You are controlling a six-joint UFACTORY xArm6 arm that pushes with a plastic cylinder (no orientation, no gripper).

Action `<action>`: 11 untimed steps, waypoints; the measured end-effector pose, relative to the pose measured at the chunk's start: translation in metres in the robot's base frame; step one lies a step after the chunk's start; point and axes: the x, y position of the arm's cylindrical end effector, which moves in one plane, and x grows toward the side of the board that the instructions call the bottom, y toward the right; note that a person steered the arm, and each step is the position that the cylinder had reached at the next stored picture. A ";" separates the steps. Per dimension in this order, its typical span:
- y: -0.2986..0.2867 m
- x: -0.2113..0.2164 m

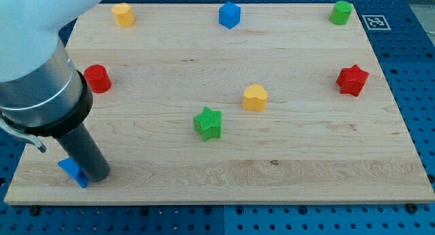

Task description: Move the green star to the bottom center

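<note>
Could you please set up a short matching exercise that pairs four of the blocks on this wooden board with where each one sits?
Things:
1. green star-shaped block
2. red star-shaped block
3. blue cube-shaped block
4. blue block beside my tip

Places:
A. the view's top centre
B. the view's bottom left corner
C. near the board's middle
D. the view's right edge

Pairs: 1-C, 2-D, 3-A, 4-B
</note>
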 end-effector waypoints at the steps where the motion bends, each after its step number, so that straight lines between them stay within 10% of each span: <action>1: 0.024 -0.024; 3: 0.084 -0.096; 11: 0.160 -0.095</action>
